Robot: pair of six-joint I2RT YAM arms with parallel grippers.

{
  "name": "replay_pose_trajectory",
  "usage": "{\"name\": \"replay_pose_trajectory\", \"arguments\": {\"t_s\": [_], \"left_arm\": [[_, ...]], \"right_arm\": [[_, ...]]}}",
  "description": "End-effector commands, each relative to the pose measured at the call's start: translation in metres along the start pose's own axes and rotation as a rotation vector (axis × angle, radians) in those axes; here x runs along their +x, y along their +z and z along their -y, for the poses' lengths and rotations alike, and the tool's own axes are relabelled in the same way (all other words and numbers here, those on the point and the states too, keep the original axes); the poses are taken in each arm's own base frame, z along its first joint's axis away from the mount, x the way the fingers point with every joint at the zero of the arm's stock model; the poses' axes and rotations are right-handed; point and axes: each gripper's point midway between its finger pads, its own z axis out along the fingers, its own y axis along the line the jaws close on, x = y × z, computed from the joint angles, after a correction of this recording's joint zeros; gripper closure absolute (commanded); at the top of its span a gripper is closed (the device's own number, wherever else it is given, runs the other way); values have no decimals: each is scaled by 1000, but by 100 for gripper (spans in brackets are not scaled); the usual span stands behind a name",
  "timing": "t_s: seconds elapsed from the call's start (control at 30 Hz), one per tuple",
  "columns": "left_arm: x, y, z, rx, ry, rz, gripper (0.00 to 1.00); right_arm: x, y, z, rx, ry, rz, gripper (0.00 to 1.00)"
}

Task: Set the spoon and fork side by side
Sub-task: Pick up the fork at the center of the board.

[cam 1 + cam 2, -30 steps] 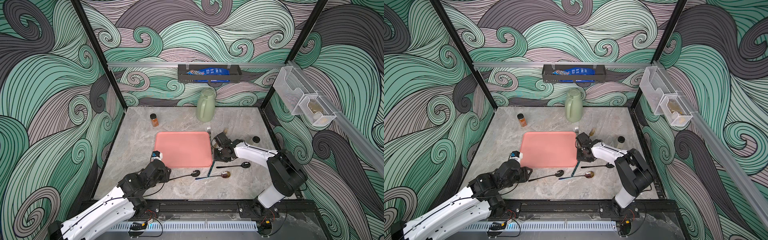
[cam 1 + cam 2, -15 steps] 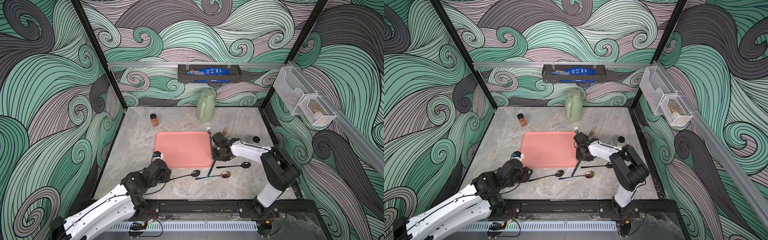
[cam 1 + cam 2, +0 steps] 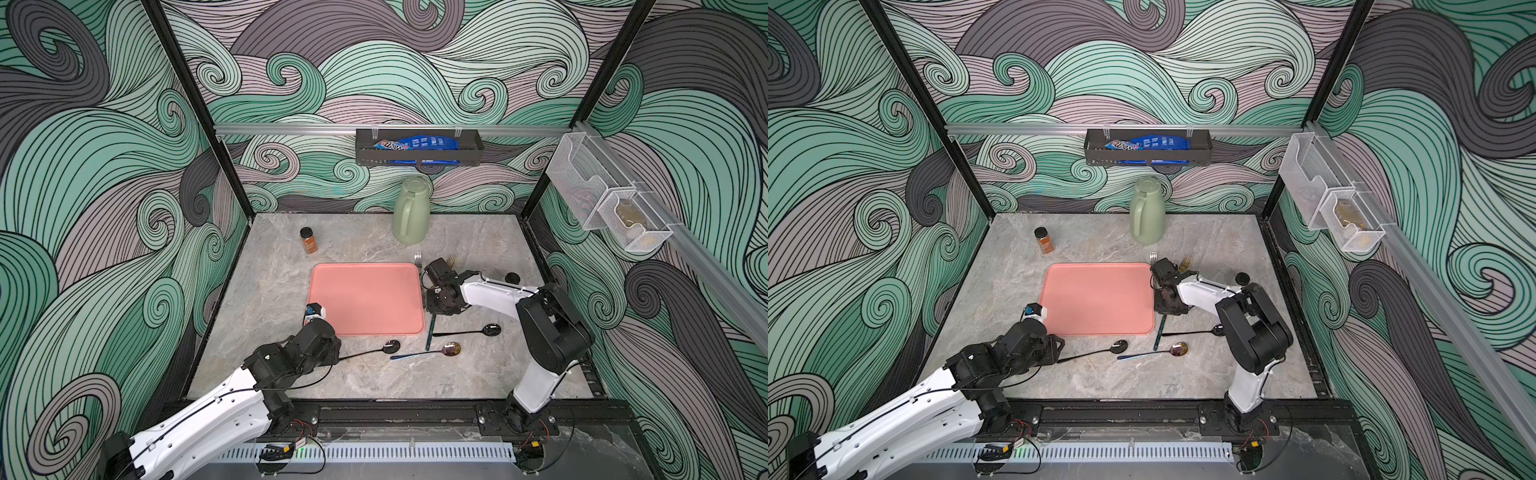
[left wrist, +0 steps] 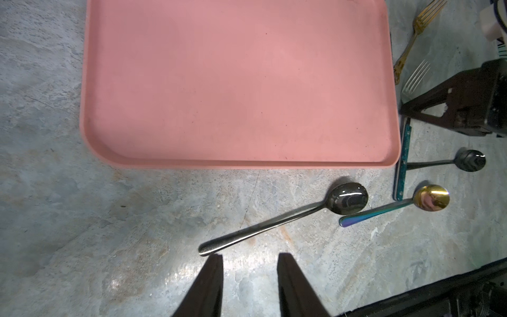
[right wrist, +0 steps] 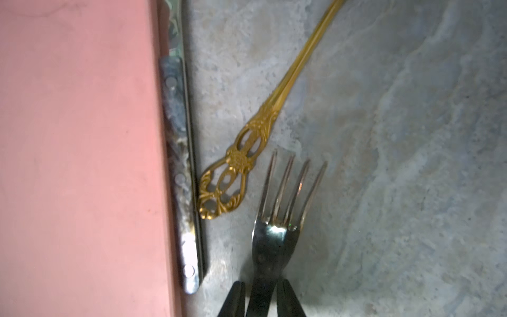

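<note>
Beside the pink tray, my right tool pinches the silver fork, with the gold fork crowding close. The silver fork's handle is showing. My left tool is spread.

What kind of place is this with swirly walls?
Probably a robot practice booth, not a real kitchen: a left arm and right arm stand at a table with a tray and spoon, boxed in by swirly walls.

We find no legible text. Printing on the blue packet in the wall basket and the label on the spice jar are too small to read.
</note>
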Motion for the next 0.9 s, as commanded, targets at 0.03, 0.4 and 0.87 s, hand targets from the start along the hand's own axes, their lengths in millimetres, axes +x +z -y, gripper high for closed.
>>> {"name": "replay_pose_trajectory", "arguments": {"t_s": [0.03,0.4,0.87], "left_arm": [[-4,-1,-4,-14,-11,30,63],[-5,-2,-5,-15,-6,35,63],[-2,-4,-1,8,-4,17,63]], "right_arm": [[-7,11,11,27,-14,-11,75],[-11,-17,6,-25,4,-1,64],[23,-16,-2,5,-20,-44,66]]}}
